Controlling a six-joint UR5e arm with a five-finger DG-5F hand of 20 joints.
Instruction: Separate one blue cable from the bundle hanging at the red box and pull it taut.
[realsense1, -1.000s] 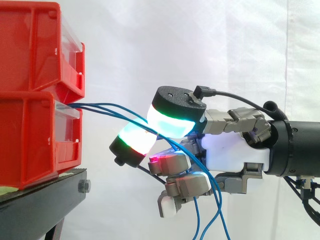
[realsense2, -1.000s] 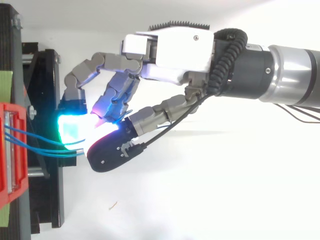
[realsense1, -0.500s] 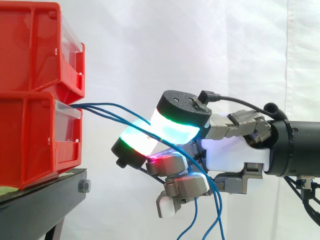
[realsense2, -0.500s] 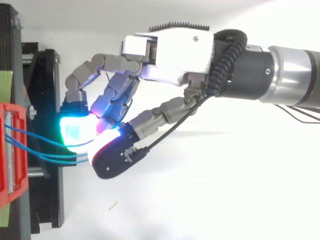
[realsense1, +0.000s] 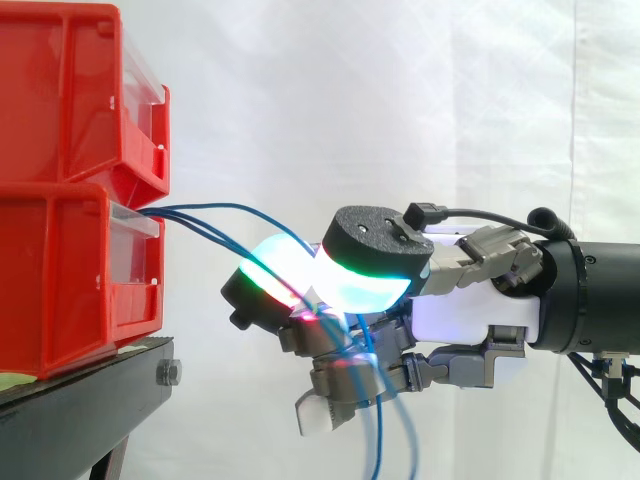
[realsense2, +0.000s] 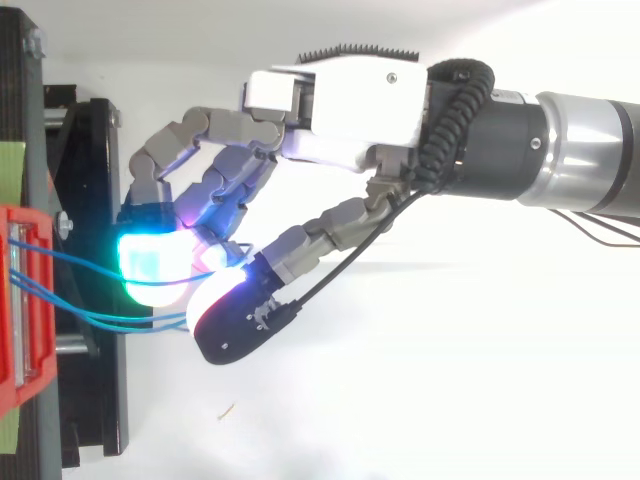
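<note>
From the side, two red bins (realsense1: 60, 280) sit stacked on a black stand (realsense1: 90, 400) at the left, before a white curtain (realsense1: 400, 100). The blue cables (realsense1: 185, 213) leave the front of the lower bin and arc rightward to the hand (realsense1: 470, 310), which reaches in from the right at about the lower bin's height. Its fingers are curled. The thumb pad (realsense1: 375, 275), glowing cyan and green under a black cap, is drawn back from a finger pad (realsense1: 268, 285), with the cables passing between them. Below the hand the cables hang loose toward the bottom edge. The stretch from bin to hand bows upward rather than running straight. From above, the hand (realsense2: 340, 100) comes in from the right with its fingers bent toward the bin (realsense2: 35, 390) at the left edge. One cable (realsense2: 100, 273) runs from the bin in a shallow curve into the gap between the cyan finger pad (realsense2: 150, 265) and the thumb pad (realsense2: 225, 310). The other cables (realsense2: 140, 322) run lower in this view, apart from the first, and pass under the thumb pad. The hand is clear of the bin, its finger pad over the edge of the stand (realsense2: 95, 400).
</note>
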